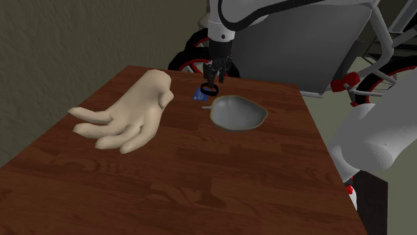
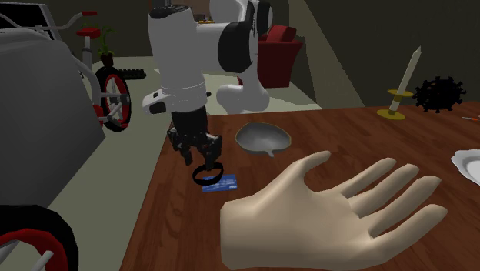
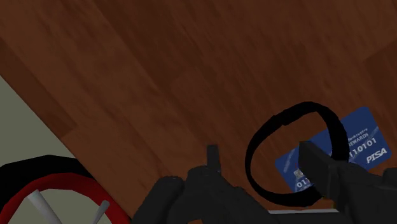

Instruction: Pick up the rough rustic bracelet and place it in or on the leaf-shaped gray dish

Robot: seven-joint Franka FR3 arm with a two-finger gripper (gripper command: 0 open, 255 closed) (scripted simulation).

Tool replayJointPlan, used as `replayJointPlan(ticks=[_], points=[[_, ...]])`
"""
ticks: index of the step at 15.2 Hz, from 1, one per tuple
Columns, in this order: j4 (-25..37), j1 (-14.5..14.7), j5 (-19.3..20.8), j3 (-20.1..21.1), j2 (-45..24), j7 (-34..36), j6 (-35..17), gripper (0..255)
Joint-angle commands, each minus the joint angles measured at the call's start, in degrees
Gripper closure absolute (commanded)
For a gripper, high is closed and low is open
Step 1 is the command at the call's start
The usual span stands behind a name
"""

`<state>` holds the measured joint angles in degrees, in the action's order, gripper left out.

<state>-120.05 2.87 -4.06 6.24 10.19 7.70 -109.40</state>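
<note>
Lettering on the blue card (image 3: 364,141) hides behind the black bracelet (image 3: 299,111) at my claw (image 3: 261,149); clamped or loose, cannot tell.

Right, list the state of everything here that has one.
leaf-shaped dish: upright, empty
bracelet: not clasped, partly over the blue card, outside the leaf-shaped dish
end effector: open, straddling the bracelet's band
candle: standing upright
</note>
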Motion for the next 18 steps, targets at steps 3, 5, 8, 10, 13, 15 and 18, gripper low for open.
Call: replayJointPlan(ticks=[3, 5, 8, 10, 13, 15, 18], points=[[0.00, 0.00, 0.00, 0.00, 0.00, 0.00, 0.00, 255], [0.00, 0.00, 0.00, 0.00, 0.00, 0.00, 0.00, 255], [0.00, 0.00, 0.00, 0.00, 0.00, 0.00, 0.00, 255], [0.64, -0.01, 0.01, -0.02, 0.13, 0.03, 0.76, 255], [2.66, -0.03, 0.04, -0.06, 0.41, 0.11, 3.06, 255], [4.07, -0.05, 0.06, -0.09, 0.54, 0.18, 4.60, 255], [6.27, -0.07, 0.10, -0.14, 0.64, 0.27, 6.90, 255]])
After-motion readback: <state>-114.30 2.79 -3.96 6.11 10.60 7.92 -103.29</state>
